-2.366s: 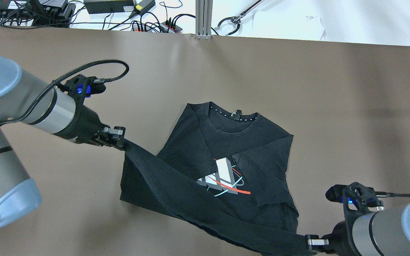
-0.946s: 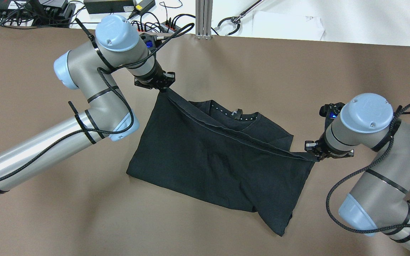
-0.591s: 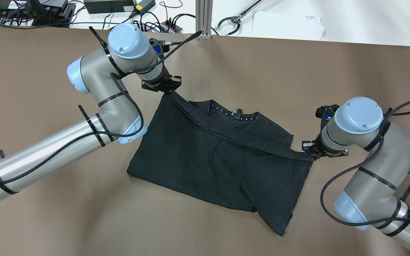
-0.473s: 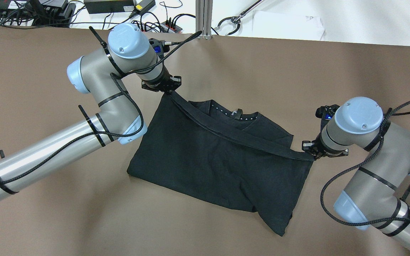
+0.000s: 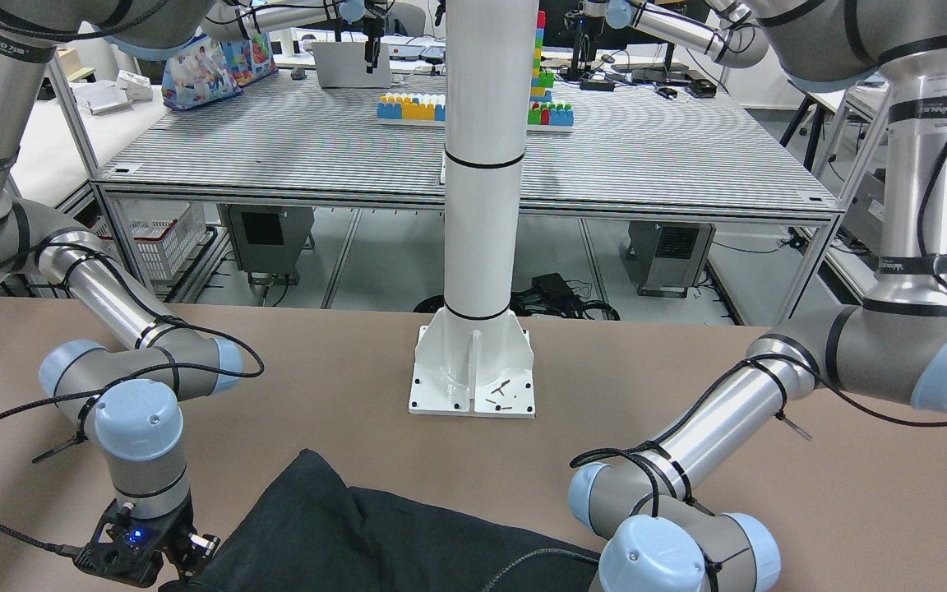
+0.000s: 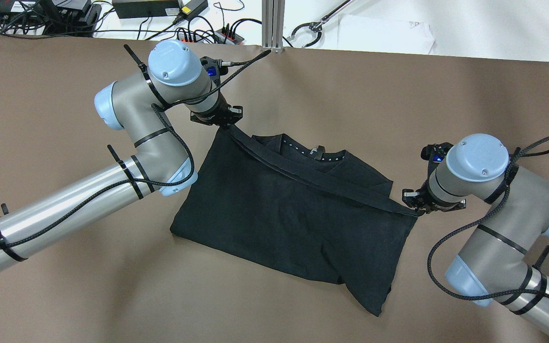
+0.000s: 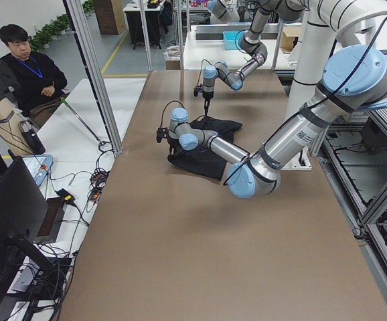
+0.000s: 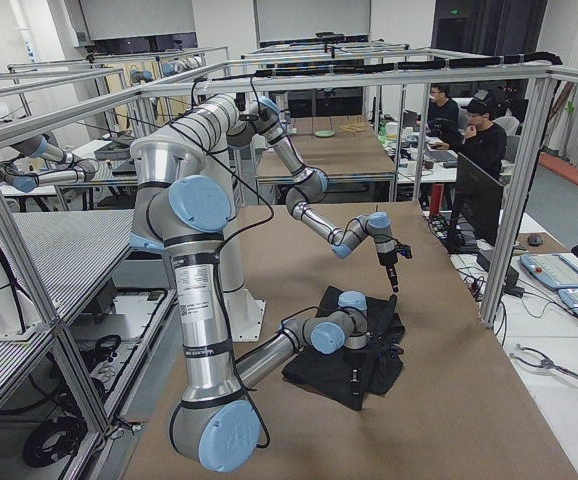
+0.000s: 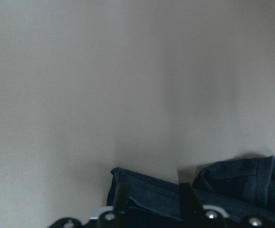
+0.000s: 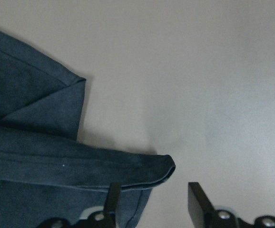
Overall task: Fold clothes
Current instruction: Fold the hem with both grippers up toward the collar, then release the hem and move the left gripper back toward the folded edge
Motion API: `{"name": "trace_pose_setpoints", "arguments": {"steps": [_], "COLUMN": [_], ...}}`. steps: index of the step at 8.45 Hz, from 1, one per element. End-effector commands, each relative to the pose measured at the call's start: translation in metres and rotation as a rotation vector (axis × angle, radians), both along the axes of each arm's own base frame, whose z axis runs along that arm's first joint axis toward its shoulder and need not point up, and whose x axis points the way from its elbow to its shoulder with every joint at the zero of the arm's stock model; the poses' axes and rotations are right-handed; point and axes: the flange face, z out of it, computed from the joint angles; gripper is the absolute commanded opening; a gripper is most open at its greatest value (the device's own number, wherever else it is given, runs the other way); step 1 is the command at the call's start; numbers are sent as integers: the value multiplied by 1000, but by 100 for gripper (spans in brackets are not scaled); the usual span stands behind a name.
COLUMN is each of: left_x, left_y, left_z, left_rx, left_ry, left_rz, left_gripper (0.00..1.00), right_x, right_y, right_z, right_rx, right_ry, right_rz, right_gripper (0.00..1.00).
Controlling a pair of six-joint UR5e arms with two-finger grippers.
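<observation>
A black T-shirt (image 6: 279,214) is lying folded across the middle of the brown table (image 6: 398,95), one loose corner pointing toward the near right. Its lower half is lying doubled up over the chest, so the hem (image 6: 322,183) is running as a straight band from the far left down to the right, with the collar (image 6: 312,155) showing just beyond it.

The right arm (image 6: 493,238) is coming in from the near right, doubling back at the elbow and pointing its wrist down at the hem's right end. There the right gripper (image 6: 415,205) is hovering over the shirt's corner. In the wrist view its fingers (image 10: 194,199) are standing well apart and clamping nothing. One finger is overlapping the cloth, and the rolled hem is ending just ahead of the gap.

Farther off, the left arm (image 6: 65,205) is stretching from the near left, bending sharply and turning its wrist down at the far left corner. The left gripper (image 6: 227,123) is poised right at that end of the hem. Its dim wrist view is showing its fingers (image 9: 187,202) parted too, with the hem lying across the gap between them.
</observation>
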Motion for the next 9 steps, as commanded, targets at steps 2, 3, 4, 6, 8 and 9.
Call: {"name": "trace_pose_setpoints", "arguments": {"steps": [2,3,4,6,8,9], "left_x": [-24,-43,-60,-57,-18,-4], "left_y": [24,54,89,162,200,214], "left_z": [45,72,87,92,101,111], "left_rx": [16,16,21,25,-17,-18], "left_ry": [71,79,97,134,123,102], "left_rz": [31,39,60,144,159,162], "left_gripper": [100,100,100,100,100,100], "right_x": [7,6,7,7,7,7], "right_y": [6,7,7,7,7,7], "right_z": [-23,-23,-22,-22,-22,-23], "right_rx": [34,34,33,31,31,32], "right_ry": [-35,-35,-33,-33,-33,-36], "right_rz": [2,2,2,7,7,8], "right_gripper": [94,94,94,94,94,94]}}
